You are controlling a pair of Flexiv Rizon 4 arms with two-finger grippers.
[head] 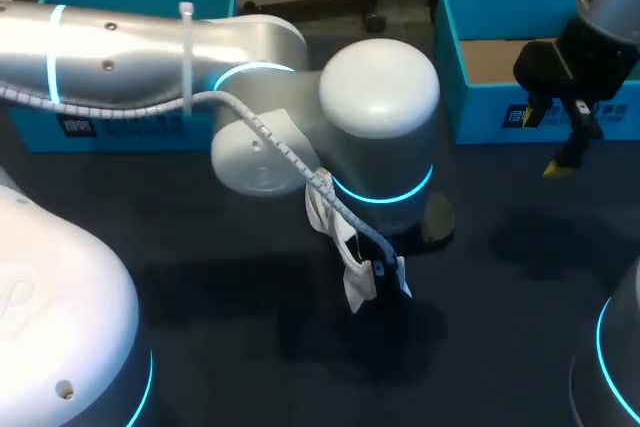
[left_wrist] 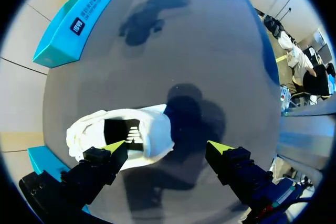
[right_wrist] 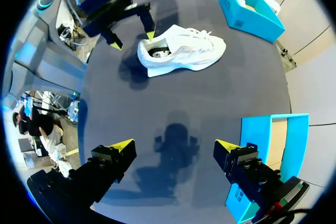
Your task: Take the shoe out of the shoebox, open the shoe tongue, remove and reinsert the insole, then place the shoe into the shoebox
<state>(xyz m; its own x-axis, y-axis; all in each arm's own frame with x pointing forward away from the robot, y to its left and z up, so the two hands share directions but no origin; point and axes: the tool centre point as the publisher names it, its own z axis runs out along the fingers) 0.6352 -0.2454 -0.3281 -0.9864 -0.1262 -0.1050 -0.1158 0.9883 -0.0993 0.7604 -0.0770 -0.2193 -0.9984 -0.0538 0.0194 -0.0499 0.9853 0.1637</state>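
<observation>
The white lace-up sneaker (right_wrist: 181,51) lies on its sole on the dark grey tabletop (head: 500,277), near the table's centre and outside both boxes. In the head view the left arm's bulky white body covers it.

The left gripper (left_wrist: 167,148) hangs over the shoe's heel end with its fingers spread wide. One yellow tip sits at the rim of the dark foot opening, where a patch of black insole shows. The other is over bare table beside the shoe. Whether the first tip touches the shoe cannot be told.

The right gripper (head: 545,142) is at about 2 o'clock on the table, well apart from the sneaker. Its fingers are parted with nothing between them.

Just beside it stands an open turquoise cardboard shoebox (head: 520,97) with a brown inside. A second turquoise box (head: 130,117) stands at about 10 o'clock behind the left arm. From the right wrist, this second box shows something white inside it.
</observation>
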